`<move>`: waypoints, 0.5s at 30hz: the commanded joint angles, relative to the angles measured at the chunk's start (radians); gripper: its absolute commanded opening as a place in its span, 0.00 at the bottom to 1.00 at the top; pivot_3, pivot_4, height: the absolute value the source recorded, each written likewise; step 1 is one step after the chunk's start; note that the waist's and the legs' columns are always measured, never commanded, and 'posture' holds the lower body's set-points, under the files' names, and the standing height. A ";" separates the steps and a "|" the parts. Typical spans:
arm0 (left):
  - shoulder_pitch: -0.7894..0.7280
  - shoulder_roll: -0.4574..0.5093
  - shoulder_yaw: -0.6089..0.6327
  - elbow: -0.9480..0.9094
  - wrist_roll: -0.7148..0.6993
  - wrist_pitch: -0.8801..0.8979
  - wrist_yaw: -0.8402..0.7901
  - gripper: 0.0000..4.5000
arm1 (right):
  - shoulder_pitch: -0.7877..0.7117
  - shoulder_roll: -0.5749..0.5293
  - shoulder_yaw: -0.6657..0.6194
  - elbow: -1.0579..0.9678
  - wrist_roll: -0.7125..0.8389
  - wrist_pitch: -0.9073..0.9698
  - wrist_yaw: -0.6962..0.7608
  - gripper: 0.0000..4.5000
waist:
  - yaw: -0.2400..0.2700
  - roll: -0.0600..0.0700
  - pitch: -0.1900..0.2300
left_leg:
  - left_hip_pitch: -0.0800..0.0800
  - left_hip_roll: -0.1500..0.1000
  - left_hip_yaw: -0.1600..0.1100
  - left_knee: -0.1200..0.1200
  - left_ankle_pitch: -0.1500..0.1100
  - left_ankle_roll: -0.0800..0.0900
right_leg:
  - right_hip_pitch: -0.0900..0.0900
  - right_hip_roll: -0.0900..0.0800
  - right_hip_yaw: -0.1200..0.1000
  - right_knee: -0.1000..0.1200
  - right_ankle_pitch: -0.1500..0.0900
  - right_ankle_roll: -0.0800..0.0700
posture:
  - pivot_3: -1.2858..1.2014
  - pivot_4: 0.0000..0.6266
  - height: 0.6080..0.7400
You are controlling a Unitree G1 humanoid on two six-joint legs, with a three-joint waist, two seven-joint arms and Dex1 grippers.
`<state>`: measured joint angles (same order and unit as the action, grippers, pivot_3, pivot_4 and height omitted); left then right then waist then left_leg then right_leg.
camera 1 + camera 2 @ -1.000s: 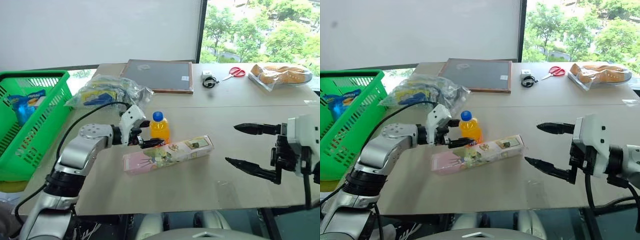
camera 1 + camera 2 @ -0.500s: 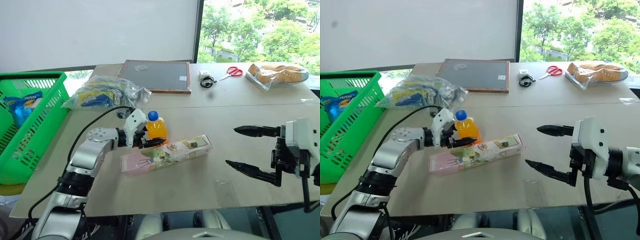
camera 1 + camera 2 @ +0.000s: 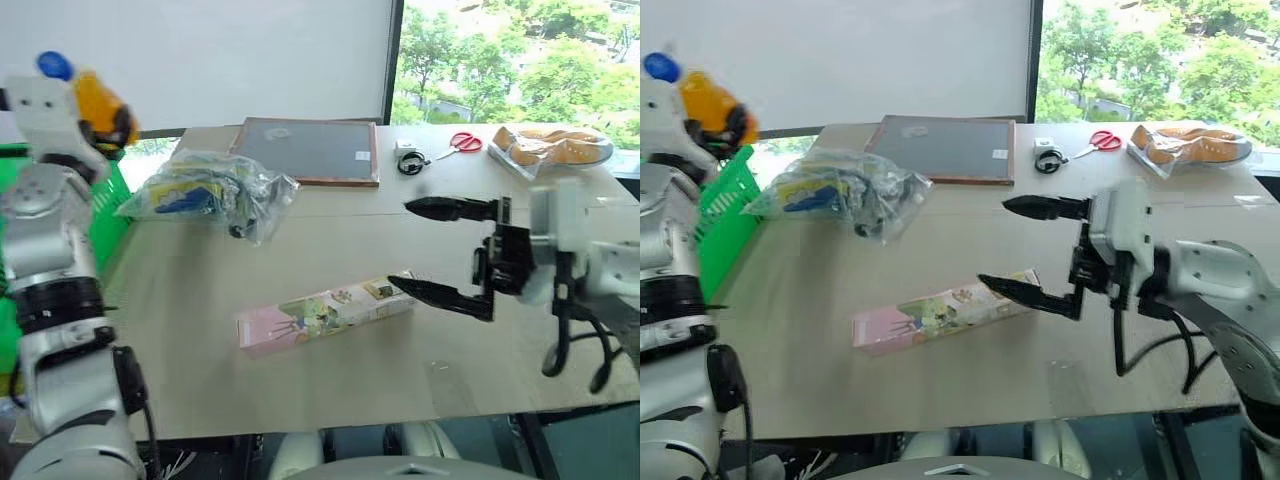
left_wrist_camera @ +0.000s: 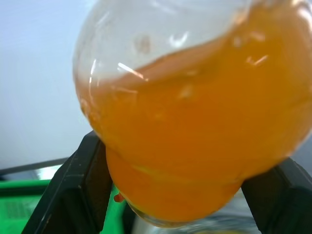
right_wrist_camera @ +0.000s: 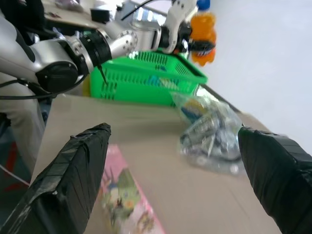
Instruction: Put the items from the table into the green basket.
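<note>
Left hand [image 3: 100,120], pinching the orange drink bottle [image 3: 95,100], has lifted it off the tabletop [image 3: 330,380] toward the green basket [image 3: 725,225]; right hand [image 3: 425,245] spread above the pink carton [image 3: 325,312].

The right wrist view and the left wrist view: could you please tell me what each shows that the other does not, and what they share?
Right wrist view alone: the pink carton lying on the table, the clear bag, and the open right gripper. Left wrist view alone: a close look at the left gripper's fingers clamping the bottle's sides. Both: the orange bottle and the green basket.
</note>
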<state>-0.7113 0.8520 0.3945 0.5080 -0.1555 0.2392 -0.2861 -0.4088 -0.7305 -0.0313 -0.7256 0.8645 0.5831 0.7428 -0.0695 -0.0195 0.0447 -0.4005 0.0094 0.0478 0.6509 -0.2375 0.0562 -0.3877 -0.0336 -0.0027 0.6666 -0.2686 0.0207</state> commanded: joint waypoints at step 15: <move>-0.256 0.226 -0.121 0.718 0.155 -0.228 -0.080 0.66 | -0.618 0.349 0.320 0.606 -0.259 0.157 -0.030 1.00 | 0.013 -0.017 -0.012 | -0.026 -0.001 0.001 0.000 0.006 -0.009 | -0.030 -0.011 -0.010 0.012 0.002 -0.004 | 0.49 0.00 1.00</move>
<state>-0.9257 1.0360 0.2673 1.2478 -0.0003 0.0525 -0.3663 -0.9930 -0.3977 0.2764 -0.1650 0.6407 0.7720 0.6891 -0.0563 -0.0364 0.0330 -0.4298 0.0081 0.0485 0.6514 -0.2314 0.0463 -0.4217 -0.0440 -0.0132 0.6803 -0.2663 0.0162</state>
